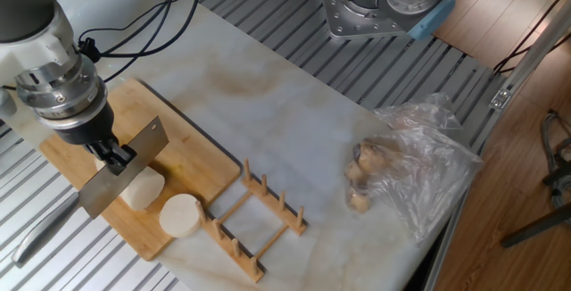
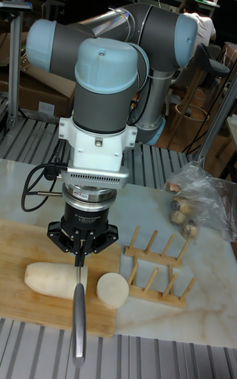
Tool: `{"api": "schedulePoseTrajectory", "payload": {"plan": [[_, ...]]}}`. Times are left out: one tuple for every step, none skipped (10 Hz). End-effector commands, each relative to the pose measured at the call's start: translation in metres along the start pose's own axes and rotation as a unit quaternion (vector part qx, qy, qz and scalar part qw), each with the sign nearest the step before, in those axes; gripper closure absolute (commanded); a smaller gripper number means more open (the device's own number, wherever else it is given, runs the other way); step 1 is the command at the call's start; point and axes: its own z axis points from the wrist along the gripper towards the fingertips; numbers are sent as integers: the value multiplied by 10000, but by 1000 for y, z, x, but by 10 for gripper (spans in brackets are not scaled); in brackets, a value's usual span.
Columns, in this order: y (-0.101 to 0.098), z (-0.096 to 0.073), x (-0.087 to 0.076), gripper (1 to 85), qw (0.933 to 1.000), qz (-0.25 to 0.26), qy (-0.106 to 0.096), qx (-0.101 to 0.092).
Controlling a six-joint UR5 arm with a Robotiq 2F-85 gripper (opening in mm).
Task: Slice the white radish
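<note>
White radish (image 1: 143,188) half behind knife blade (image 1: 120,170)

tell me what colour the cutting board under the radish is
Light honey-brown wood grain, the cutting board; clearest in the fixed view.
</note>
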Motion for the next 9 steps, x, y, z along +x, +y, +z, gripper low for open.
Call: {"api": "schedulePoseTrajectory", "payload": {"plan": [[3, 1, -2, 843, 10000, 26, -27, -52], [3, 2, -2, 843, 10000, 26, -27, -52], [3, 2, -2, 843, 10000, 33, -27, -52], [3, 3, -2, 843, 10000, 49, -27, -52], [3, 3, -2, 843, 10000, 56, -27, -52], [4, 3, -2, 843, 10000, 72, -20, -53], [6, 3, -1, 843, 9999, 113, 0, -100], [6, 4, -1, 843, 9999, 113, 0, -100], [5, 5, -1, 843, 9999, 112, 1, -85]]}}
